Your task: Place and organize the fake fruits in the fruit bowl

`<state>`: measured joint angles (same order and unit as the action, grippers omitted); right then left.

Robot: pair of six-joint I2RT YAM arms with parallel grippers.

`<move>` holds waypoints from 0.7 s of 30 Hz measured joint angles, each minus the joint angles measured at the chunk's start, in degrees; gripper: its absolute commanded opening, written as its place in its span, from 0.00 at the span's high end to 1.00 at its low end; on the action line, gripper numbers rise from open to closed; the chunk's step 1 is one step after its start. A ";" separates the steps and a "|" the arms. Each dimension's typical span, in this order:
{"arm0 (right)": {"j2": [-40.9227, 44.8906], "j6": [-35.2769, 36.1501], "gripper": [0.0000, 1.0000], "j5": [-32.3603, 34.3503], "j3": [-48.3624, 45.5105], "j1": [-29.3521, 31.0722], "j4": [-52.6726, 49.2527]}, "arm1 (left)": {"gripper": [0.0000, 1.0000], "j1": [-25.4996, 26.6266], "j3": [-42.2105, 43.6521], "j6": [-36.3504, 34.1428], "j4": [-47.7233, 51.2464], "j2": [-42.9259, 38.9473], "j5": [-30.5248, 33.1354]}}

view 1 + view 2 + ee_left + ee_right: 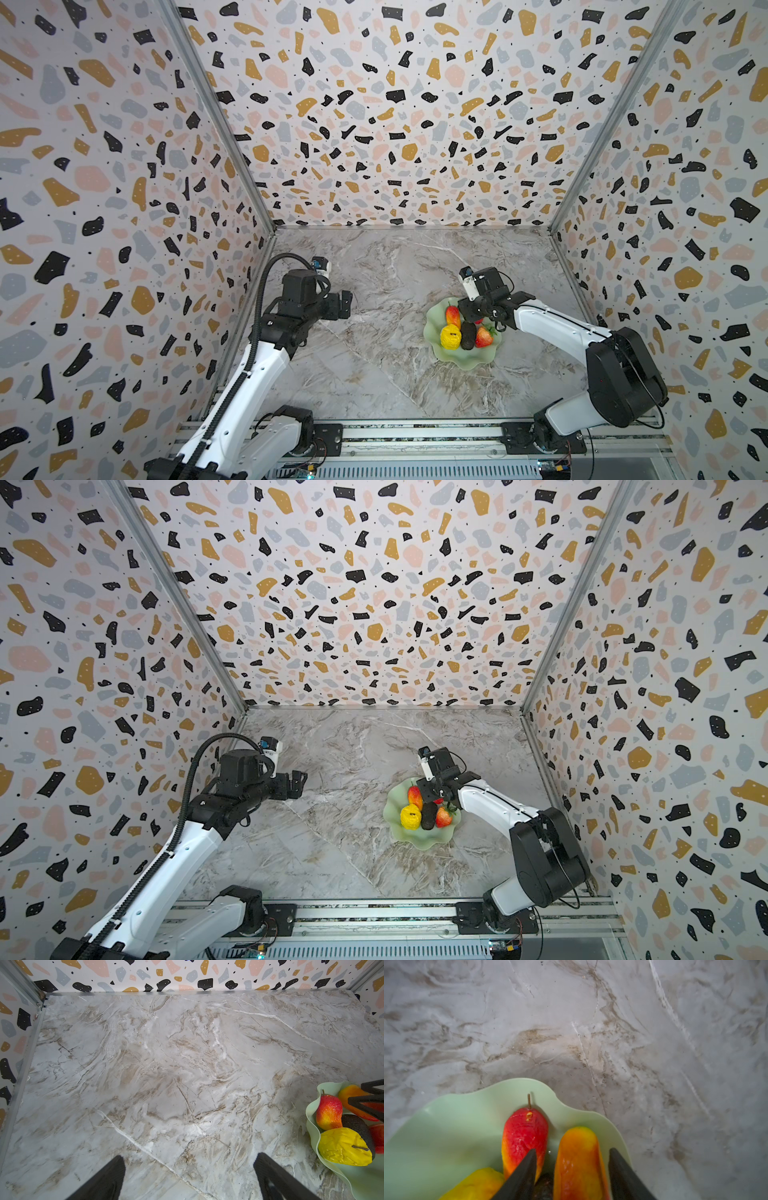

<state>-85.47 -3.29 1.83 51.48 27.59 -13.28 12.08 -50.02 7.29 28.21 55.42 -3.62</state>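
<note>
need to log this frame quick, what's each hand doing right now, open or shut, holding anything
left hand: open, holding nothing.
right hand: open, astride the orange-yellow fruit lying in the fruit bowl, not gripping it.

within my right gripper [572, 1149]: orange fruit [577, 1167], glossy, smooth. under it: fruit bowl [446, 1130], smooth, faint sheen. toward my left gripper [190, 1156]: yellow fruit [340, 1147], wrinkled, matt.

Pale mint, wavy-rimmed fruit bowl [465, 360] on the desk [374, 291] holds a bumpy yellow fruit [450, 336], dark oval [468, 336] and strawberry [483, 337] side by side; an elongated red-orange fruit [453, 316] and an orange-yellow fruit [577, 1163] lie behind.
</note>
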 measured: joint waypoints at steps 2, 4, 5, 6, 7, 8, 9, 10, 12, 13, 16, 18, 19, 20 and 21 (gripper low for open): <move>0.22 -0.04 0.12 0.09 0.00 0.00 -0.04 | 0.00 0.00 0.00 0.00 -0.02 0.11 0.00; 1.25 -0.07 0.06 0.35 0.00 0.00 -0.13 | 0.00 0.07 0.00 0.02 -0.28 0.42 -0.02; 2.12 -0.09 0.04 0.55 0.00 0.00 -0.13 | 0.00 0.11 0.00 0.07 -0.46 0.59 -0.11; 3.43 -0.15 0.02 0.81 0.00 -0.09 -0.13 | 0.00 0.11 0.00 0.24 -0.81 0.85 -0.24; 4.92 -0.22 0.00 1.05 0.00 -0.26 -0.09 | 0.00 0.11 0.00 0.44 -1.27 1.16 -0.35; 6.80 -0.46 0.01 1.33 -0.02 -0.46 0.02 | 0.00 0.17 0.00 0.70 -1.90 1.53 -0.39; 8.98 -0.66 0.01 1.66 -0.22 -0.94 0.63 | 0.00 0.17 0.00 0.98 -2.67 1.90 -0.37; 10.97 -0.83 0.01 1.99 -0.66 -1.60 1.79 | 0.01 0.20 0.00 1.27 -3.58 2.21 -0.33; 15.85 -1.60 0.01 3.04 -2.84 -4.07 5.70 | 0.00 0.26 0.28 1.86 -6.73 2.64 0.83; 18.18 -2.05 0.01 3.43 -4.72 -5.81 8.39 | 0.00 0.31 0.81 2.25 -8.92 2.67 1.68; 23.76 -4.11 0.01 5.09 -12.22 -12.72 17.77 | 0.01 0.48 4.66 3.17 -18.18 2.60 6.99; 24.46 -5.01 0.01 7.54 -17.38 -16.61 24.48 | 0.00 0.52 9.35 4.22 -26.64 3.04 12.55; 24.22 -5.01 0.01 8.92 -19.89 -17.73 27.98 | 0.00 0.52 11.63 4.24 -30.58 3.65 15.26; 23.78 -4.57 0.01 10.54 -23.26 -18.38 32.76 | 0.00 0.52 14.01 4.09 -34.60 4.68 18.12; 23.26 -3.98 0.01 11.67 -26.53 -18.53 37.18 | 0.00 0.52 16.55 3.65 -38.88 5.99 21.03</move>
<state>-62.22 -7.27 13.50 24.95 9.06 23.90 12.60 -33.47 10.94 -10.68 61.41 17.41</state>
